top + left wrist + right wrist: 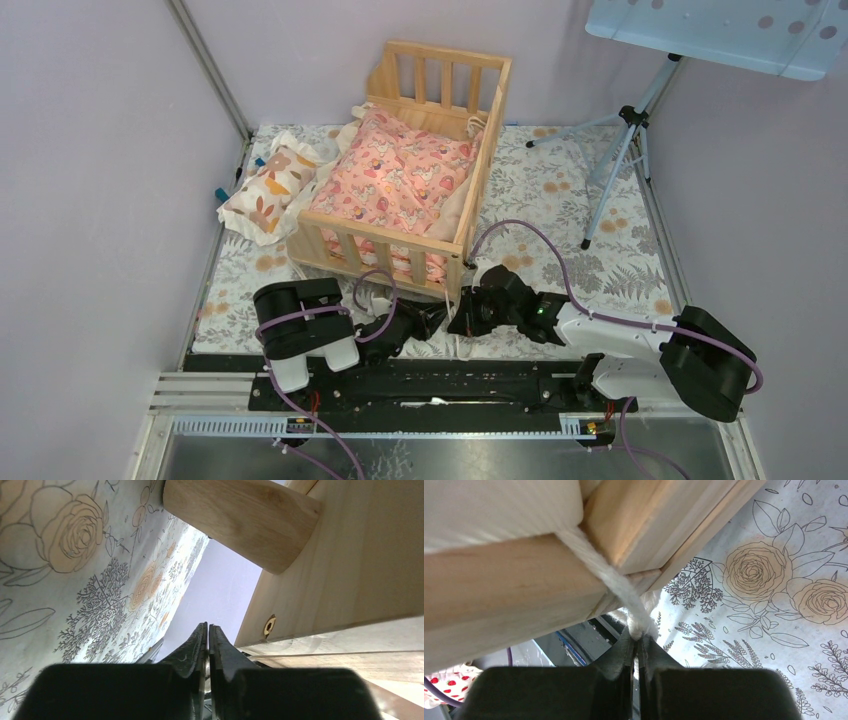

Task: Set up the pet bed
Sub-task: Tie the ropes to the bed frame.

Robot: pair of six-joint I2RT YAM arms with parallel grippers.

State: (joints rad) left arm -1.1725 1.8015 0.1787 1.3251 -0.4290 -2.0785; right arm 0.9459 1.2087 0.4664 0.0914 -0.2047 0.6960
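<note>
On the floral-printed mat (560, 190) stands the light natural-wood slatted pet bed (384, 229), where the right gripper (638, 639) pinches a white cotton tie (614, 582) at its near corner post and the left gripper (208, 630) is closed on nothing visible under the frame; securing that tie seems to be the step in hand, needing a taut pull next.
</note>
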